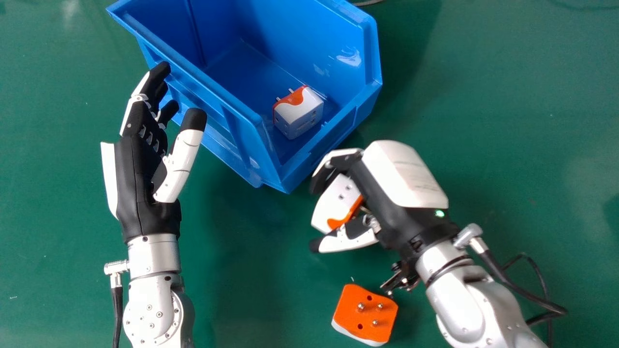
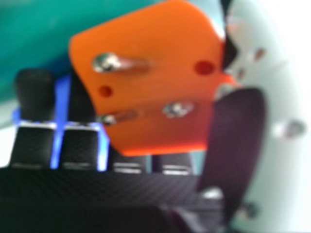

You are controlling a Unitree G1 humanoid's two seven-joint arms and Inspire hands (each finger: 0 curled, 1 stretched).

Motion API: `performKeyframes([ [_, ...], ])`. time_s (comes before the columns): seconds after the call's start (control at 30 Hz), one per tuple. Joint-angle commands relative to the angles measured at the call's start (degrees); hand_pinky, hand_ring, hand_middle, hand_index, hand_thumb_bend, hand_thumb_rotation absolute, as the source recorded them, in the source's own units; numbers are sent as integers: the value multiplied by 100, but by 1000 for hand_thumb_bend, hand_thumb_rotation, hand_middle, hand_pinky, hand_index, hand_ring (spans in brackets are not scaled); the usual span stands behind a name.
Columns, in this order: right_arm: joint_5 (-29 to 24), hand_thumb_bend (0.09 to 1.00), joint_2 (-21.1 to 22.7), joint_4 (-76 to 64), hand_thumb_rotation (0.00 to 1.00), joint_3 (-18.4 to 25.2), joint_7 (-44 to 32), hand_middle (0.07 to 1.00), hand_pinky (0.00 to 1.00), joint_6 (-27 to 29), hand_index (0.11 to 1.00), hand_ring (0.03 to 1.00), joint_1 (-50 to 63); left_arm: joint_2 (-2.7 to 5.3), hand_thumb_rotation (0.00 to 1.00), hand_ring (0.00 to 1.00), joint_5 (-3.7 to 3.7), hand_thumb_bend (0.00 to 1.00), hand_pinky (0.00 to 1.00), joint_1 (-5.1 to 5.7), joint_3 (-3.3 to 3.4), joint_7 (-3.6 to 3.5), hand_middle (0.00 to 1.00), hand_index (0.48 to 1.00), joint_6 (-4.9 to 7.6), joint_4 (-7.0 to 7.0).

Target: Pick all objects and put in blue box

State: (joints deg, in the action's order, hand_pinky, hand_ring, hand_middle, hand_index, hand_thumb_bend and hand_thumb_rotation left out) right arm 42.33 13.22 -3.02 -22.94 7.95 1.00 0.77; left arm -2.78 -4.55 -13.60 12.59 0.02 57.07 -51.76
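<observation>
In the head view my right hand (image 1: 404, 179) is curled round a white and orange adapter (image 1: 336, 203), just off the near corner of the blue box (image 1: 309, 162). The right hand view shows that adapter's orange pin side (image 2: 155, 77) between the fingers and thumb of my right hand (image 2: 235, 141). Inside the box, at its near end, lies another white and orange adapter (image 1: 300, 113). A third adapter (image 1: 365, 314) rests on the table with its orange face and pins up. My left hand (image 1: 145, 179) is open beside the box's left wall, palm toward it.
The green table (image 1: 532, 145) surrounds the box. A black cable (image 1: 517, 290) loops from my right wrist, and another cable (image 1: 117, 309) hangs along my left forearm. The third adapter lies close to my right forearm.
</observation>
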Motion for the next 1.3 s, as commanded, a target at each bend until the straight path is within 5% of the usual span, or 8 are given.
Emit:
performKeyframes([
  [0.0, -37, 514, -23, -252, 0, 136, 296, 488, 313, 205, 511, 384, 46, -13, 594, 914, 100, 829, 870, -63, -41, 25, 908, 816, 130, 18],
  [0.47, 320, 500, -400, 139, 0, 136, 1770, 507, 302, 718, 517, 393, 119, -11, 592, 911, 83, 827, 872, 66, -48, 34, 906, 814, 132, 88],
  [0.6, 356, 497, -452, 376, 0, 173, 2359, 507, 295, 1018, 520, 395, 101, -11, 595, 910, 172, 825, 872, 85, -60, 112, 906, 814, 151, 89],
  [0.8, 449, 495, -479, 646, 0, 195, 3074, 509, 289, 1300, 523, 398, 0, 18, 596, 907, 200, 824, 869, 97, -59, 167, 905, 814, 166, 68],
  [1.13, 357, 493, -425, 637, 0, 456, 3077, 507, 293, 1563, 527, 398, -791, 28, 596, 905, 262, 825, 865, 30, -66, 231, 902, 811, 159, -13],
  [1.27, 403, 493, -459, 954, 0, 467, 2929, 509, 295, 1429, 523, 399, -1463, 33, 598, 905, 167, 825, 863, -19, -57, 146, 902, 811, 137, -45],
])
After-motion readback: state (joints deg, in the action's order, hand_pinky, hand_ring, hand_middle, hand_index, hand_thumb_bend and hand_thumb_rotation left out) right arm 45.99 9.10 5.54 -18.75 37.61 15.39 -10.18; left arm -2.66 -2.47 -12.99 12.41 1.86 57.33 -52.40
